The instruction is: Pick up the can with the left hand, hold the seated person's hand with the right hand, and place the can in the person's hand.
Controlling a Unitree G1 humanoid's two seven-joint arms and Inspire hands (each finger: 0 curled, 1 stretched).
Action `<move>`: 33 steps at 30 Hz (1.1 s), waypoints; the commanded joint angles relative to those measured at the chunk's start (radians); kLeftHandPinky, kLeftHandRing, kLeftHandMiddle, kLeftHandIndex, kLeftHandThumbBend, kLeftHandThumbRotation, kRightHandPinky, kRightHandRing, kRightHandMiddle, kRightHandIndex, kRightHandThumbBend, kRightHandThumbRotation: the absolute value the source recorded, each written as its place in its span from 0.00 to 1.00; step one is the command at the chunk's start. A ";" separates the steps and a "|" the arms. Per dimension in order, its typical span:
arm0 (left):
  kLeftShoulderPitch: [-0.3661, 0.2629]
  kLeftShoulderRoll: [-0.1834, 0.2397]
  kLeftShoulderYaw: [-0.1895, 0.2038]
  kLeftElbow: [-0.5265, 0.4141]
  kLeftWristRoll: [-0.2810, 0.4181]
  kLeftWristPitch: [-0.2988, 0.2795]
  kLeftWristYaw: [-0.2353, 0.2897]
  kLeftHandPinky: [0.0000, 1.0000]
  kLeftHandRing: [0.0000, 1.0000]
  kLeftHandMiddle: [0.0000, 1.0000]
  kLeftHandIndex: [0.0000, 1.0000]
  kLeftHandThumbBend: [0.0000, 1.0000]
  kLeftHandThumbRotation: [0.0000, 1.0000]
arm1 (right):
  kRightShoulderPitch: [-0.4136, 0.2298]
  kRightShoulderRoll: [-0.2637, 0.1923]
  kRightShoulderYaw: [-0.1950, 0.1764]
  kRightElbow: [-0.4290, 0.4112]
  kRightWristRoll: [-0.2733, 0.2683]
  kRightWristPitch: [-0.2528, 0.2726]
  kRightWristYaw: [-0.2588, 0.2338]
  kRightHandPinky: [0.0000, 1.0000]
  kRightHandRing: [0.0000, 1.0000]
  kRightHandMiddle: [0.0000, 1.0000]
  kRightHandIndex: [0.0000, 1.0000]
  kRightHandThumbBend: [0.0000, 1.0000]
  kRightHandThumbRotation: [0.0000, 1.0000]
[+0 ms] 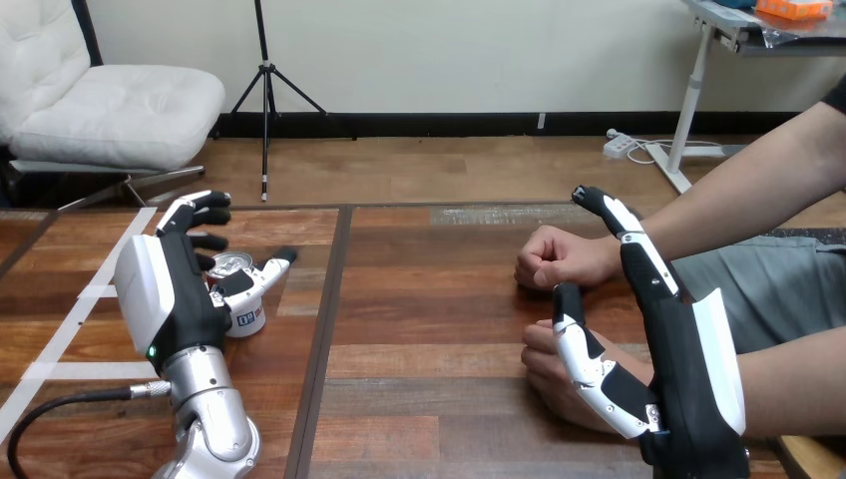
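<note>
My left robot hand (175,294) brackets the can (242,311) standing on the counter (429,329), fingers partly curled, thumb beside it. I think they're touching, but I can't tell. I'm opening my fingers and leaving it standing. My right robot hand (688,369) is open, thumb over the person's nearer hand (544,377); I'd curl it gently.

- Bright, even, diffuse light.
- Soft, short shadow on the table (439,329) beneath the person's farther hand (559,261).
- Pale sheen at the table's far edge; glints on the left forearm (214,409).
</note>
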 commanded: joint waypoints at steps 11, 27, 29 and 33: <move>-0.026 0.004 -0.030 -0.054 0.057 0.077 0.042 0.69 0.78 0.83 0.83 0.99 0.26 | -0.057 0.006 -0.011 -0.012 0.002 -0.006 -0.014 0.99 0.97 0.94 0.90 0.18 0.23; -0.046 0.017 -0.044 -0.050 0.059 0.191 0.024 0.75 0.86 0.92 0.91 0.97 0.33 | -0.048 0.005 -0.011 -0.024 -0.002 0.010 -0.008 0.98 0.97 0.95 0.91 0.19 0.29; -0.049 0.019 -0.048 -0.049 0.064 0.207 0.025 0.75 0.85 0.91 0.90 0.96 0.33 | -0.047 0.004 -0.010 -0.026 -0.001 0.013 -0.006 0.98 0.97 0.95 0.91 0.19 0.31; -0.054 0.022 -0.053 -0.048 0.069 0.229 0.022 0.74 0.84 0.89 0.89 0.94 0.34 | -0.046 0.002 -0.012 -0.026 -0.010 0.012 -0.009 0.97 0.97 0.95 0.91 0.19 0.35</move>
